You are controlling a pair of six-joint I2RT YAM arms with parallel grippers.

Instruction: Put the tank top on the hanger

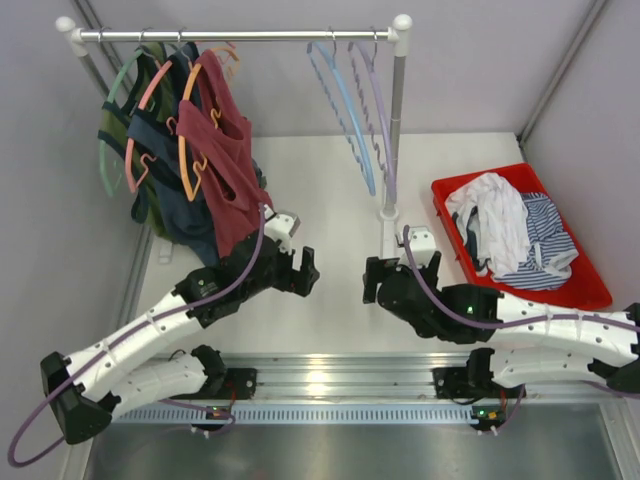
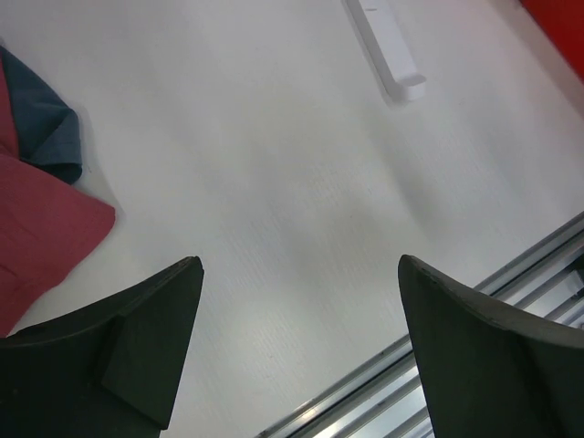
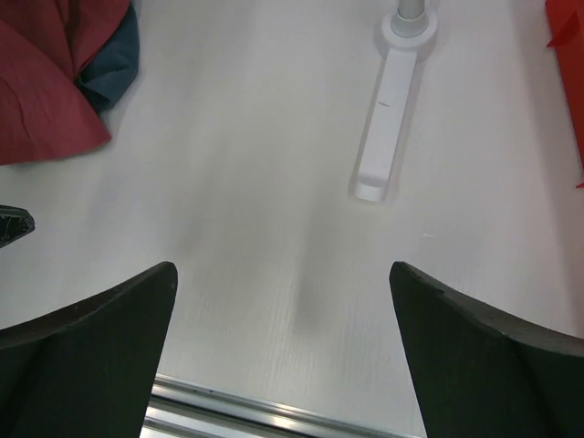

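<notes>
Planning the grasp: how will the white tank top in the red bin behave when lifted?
Probably floppy: the tank top lies crumpled in the red bin. It may drag the striped garment bunched against it.

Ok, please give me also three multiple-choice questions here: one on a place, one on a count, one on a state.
1. Where is the tank top? A) on an orange hanger B) on the floor C) in the red bin
2. How many bare hangers hang on the right part of the rod? A) one B) two C) four
3. How are the grippers? A) both open and empty B) left shut on a hanger C) right shut on the tank top
Key: 1 C, it lies crumpled there beside a striped garment; 2 B, the light-blue hanger and a lilac hanger; 3 A, left gripper and right gripper gape, only table between.
</notes>
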